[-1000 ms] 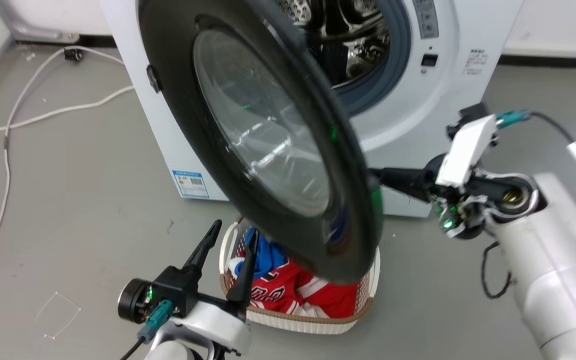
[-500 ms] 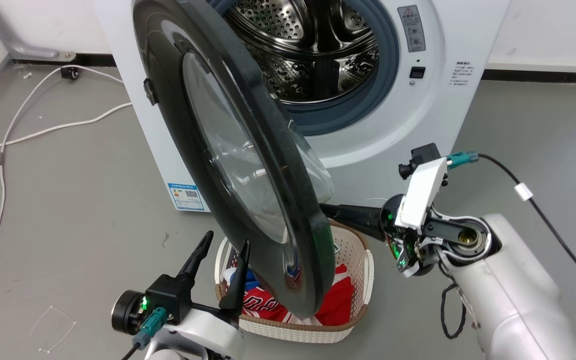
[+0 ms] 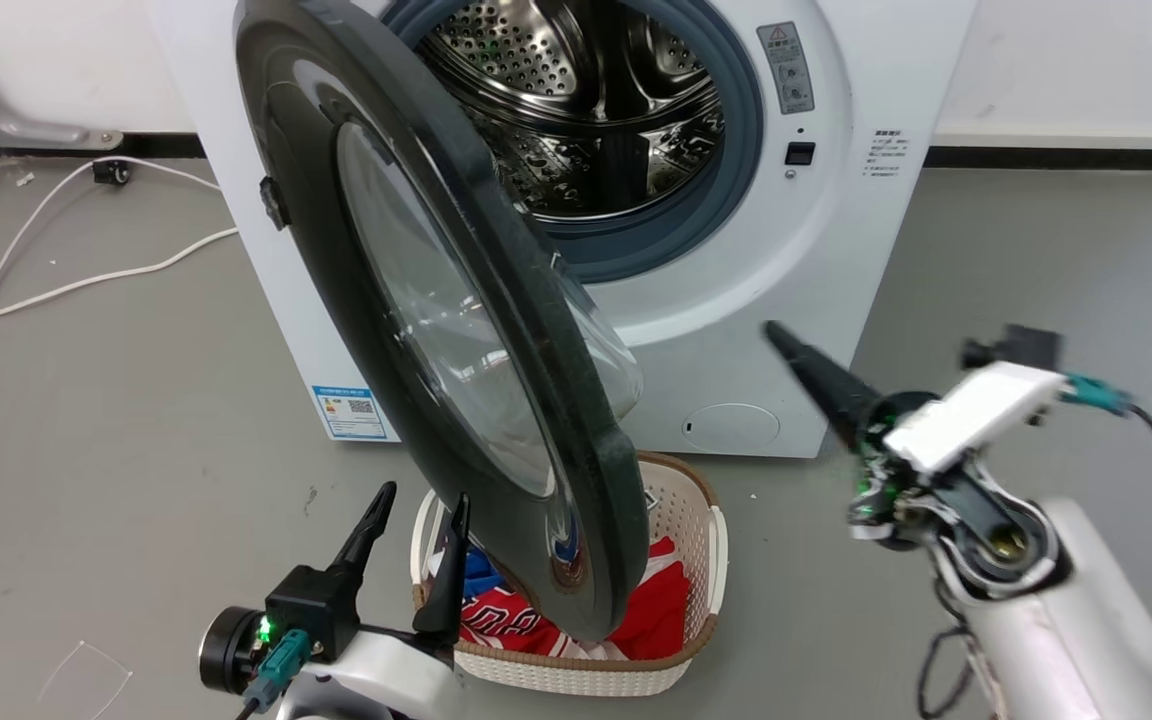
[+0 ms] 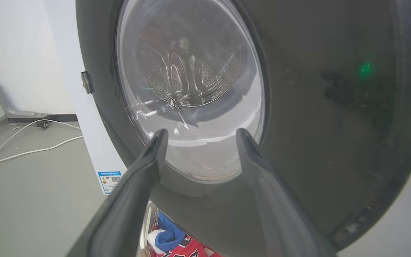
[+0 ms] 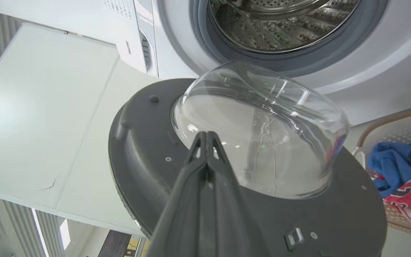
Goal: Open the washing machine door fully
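Honestly, the washing machine door (image 3: 436, 350) hangs only half open, and with the pinched-together right gripper (image 3: 786, 345) off to its right, it could drift shut or bump the spread-open left gripper (image 3: 421, 497).

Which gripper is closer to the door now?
Left. The left gripper, open, is just before the outer face of the washing machine door; the right gripper, shut, stands clear of its inner side.

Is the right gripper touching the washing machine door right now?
Apart. In the head view the right gripper hangs clear of the washing machine door, with white machine front showing between them.
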Robot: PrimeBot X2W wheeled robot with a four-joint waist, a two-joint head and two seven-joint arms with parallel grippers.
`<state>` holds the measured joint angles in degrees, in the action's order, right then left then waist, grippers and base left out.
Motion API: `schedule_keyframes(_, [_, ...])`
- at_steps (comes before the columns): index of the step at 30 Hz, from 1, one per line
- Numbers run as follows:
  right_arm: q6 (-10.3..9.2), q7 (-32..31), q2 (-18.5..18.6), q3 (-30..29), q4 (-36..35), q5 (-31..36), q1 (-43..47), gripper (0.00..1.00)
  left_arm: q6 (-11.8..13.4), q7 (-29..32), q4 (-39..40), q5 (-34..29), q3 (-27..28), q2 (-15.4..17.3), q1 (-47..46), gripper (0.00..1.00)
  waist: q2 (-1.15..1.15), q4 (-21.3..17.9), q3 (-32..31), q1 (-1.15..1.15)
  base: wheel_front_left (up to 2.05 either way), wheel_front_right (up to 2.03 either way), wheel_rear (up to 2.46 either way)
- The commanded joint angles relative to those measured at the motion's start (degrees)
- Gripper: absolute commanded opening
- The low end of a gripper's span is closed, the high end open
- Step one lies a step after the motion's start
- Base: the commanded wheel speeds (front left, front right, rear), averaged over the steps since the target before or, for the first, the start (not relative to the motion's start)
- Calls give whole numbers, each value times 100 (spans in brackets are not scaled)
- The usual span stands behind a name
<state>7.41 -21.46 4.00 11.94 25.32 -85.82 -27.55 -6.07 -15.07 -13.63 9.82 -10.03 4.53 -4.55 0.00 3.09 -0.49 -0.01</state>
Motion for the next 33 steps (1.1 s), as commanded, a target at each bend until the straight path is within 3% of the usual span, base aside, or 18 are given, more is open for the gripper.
schedule_keyframes(1, [14, 199, 112, -105, -172, 64, 236, 0, 13, -15, -16, 15, 27, 1, 86, 100, 0, -31, -19, 1, 0, 0, 0])
schedule_keyframes(9, [15, 1549, 473, -784, -1421, 467, 1672, 0, 43, -15, -95, 8, 97, -4, 194, 100, 0, -178, -133, 1, 0, 0, 0])
schedule_keyframes(11, [15, 1791, 531, -854, -1678, 652, 2023, 75, 44, -15, -114, -1, 109, -5, 199, 100, 0, -201, -153, 1, 0, 0, 0])
schedule_keyframes(12, [15, 1937, 569, -880, -1797, 797, 2194, 100, 38, -14, -123, -4, 123, -4, 199, 100, 0, -216, -159, 1, 0, 0, 0])
schedule_keyframes(17, [15, 2668, 675, -1002, -2146, 1803, 2800, 100, 55, -15, -147, -26, 190, 6, 229, 100, 0, -303, -182, 1, 0, 0, 0])
schedule_keyframes(23, [15, 3268, 757, -1501, -2324, 4416, 3019, 100, 103, -15, -117, -48, 238, -7, 222, 100, 0, -383, -157, 1, 0, 0, 0])
schedule_keyframes(28, [14, 3012, 364, -1805, -2840, 6481, 3163, 100, 106, -14, -60, -87, 313, 11, 95, 100, 0, -369, -77, 1, 0, 0, 0])
schedule_keyframes(33, [8, 2682, 98, -1701, -3203, 7636, 3457, 100, 118, -14, -28, -117, 394, 49, 20, 100, 0, -317, -2, 1, 0, 0, 0])
